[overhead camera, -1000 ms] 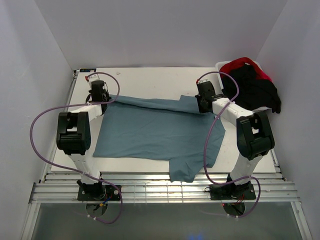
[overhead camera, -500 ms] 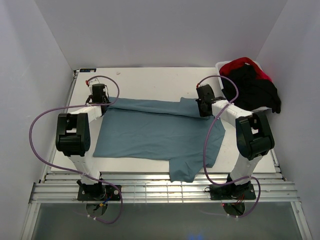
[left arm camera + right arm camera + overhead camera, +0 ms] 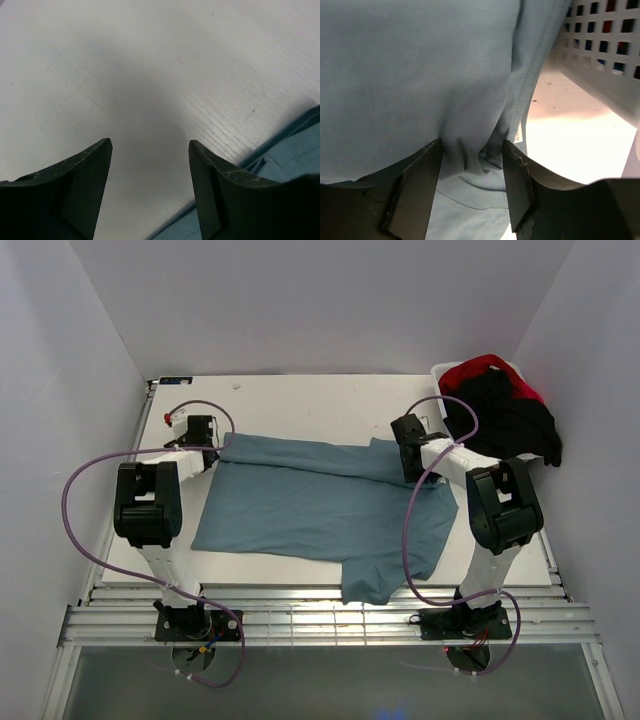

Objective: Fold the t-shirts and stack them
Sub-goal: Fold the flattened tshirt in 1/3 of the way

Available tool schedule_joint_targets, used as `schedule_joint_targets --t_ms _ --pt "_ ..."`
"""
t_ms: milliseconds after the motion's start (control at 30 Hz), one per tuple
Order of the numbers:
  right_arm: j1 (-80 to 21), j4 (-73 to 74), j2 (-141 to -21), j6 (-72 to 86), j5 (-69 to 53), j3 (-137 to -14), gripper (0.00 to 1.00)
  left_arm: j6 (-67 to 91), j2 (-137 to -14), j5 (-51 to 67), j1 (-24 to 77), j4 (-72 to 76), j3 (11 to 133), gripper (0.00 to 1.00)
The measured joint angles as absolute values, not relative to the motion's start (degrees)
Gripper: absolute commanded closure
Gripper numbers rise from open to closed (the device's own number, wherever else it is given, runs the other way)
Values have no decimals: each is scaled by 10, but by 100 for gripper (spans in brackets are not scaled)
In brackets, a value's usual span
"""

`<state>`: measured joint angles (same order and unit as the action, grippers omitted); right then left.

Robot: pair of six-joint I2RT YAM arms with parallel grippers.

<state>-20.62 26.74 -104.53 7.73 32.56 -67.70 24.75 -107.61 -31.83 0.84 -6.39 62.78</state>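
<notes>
A dusty teal-blue t-shirt [image 3: 320,505] lies spread on the white table [image 3: 300,400], its far edge folded over toward me. My left gripper [image 3: 203,437] sits at the shirt's far left corner. In the left wrist view it [image 3: 150,142] is open over bare table, with the teal cloth [image 3: 295,155] beside its right finger. My right gripper [image 3: 410,452] is at the far right corner. There it [image 3: 472,142] is open, and a loose pucker of teal fabric [image 3: 420,75] with a small white tag [image 3: 517,134] lies between its fingers. Black [image 3: 510,420] and red [image 3: 480,368] t-shirts are heaped at the back right.
A white perforated tub [image 3: 600,60] holds the black and red heap, close to the right of my right gripper. One teal sleeve [image 3: 375,575] hangs over the table's near edge. White walls close in the left, back and right.
Both grippers have opened and let go of the teal shirt's far edge. That edge has dropped flat onto the table, a little nearer to me.
</notes>
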Motion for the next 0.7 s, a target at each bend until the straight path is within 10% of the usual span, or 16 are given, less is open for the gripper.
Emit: schedule_joint_targets --t_ms 700 --pt "-184 208 -1144 53 219 -850 41 249 -1148 -110 208 95 731 40"
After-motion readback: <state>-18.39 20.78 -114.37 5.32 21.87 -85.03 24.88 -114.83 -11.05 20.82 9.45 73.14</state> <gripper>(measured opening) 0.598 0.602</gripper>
